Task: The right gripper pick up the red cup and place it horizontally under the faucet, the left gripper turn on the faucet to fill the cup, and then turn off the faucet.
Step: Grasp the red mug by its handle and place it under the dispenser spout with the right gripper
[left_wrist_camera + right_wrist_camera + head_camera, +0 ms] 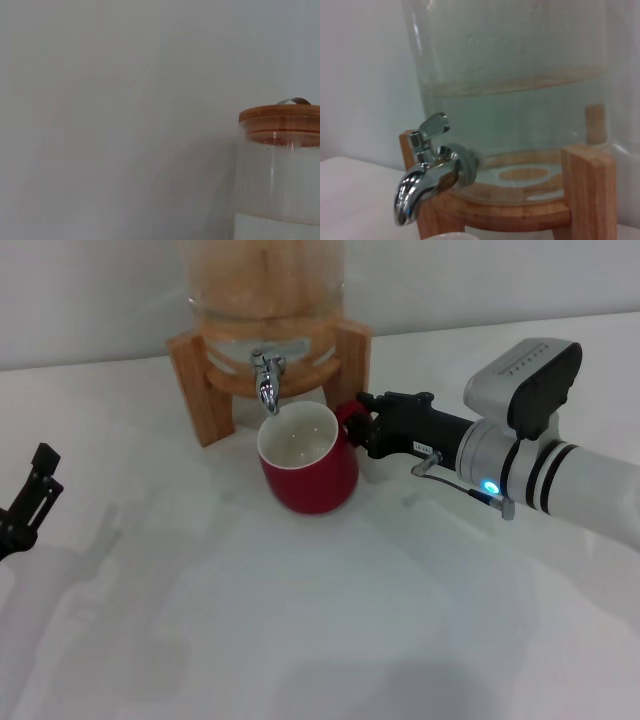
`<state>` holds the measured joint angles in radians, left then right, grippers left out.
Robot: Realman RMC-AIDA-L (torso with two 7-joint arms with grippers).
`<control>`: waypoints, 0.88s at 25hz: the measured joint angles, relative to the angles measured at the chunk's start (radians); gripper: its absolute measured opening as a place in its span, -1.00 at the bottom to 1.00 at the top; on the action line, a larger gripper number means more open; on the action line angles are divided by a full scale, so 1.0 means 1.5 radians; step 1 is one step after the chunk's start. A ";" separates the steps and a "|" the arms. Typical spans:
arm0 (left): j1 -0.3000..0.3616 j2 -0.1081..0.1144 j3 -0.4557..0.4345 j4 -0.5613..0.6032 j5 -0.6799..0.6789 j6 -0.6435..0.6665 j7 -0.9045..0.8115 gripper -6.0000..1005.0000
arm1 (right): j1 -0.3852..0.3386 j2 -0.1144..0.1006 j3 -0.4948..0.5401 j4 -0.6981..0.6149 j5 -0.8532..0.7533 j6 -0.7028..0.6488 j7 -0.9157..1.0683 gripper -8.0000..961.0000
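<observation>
- The left tool (25,502) sits nearest, low at the counter's (300,620) left edge, well apart from everything; its fingers stand wide apart, holding nothing.
- The right arm reaches in level from the right — the right tool (362,420) is clamped on the handle of the red cup (305,468).
- The cup stands upright on the counter, mouth directly under the faucet (267,380).
- The glass dispenser (510,90) rests in a wooden stand (205,370).
- No readable writing.
</observation>
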<state>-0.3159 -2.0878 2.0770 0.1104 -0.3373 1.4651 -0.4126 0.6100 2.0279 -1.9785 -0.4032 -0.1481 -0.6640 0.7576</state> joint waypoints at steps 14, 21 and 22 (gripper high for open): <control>0.001 -0.001 0.000 0.000 0.000 0.001 0.000 0.71 | 0.001 0.000 -0.013 -0.001 -0.001 -0.002 -0.001 -0.25; 0.001 -0.001 0.000 0.000 0.000 0.001 0.000 0.71 | 0.001 0.000 -0.013 -0.001 0.000 0.001 -0.001 -0.07; 0.001 -0.001 0.000 0.000 0.000 0.001 0.000 0.71 | 0.001 0.000 -0.013 -0.001 0.000 0.002 -0.001 -0.05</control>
<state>-0.3144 -2.0891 2.0769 0.1104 -0.3375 1.4666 -0.4126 0.6119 2.0279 -1.9973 -0.4050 -0.1487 -0.6612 0.7561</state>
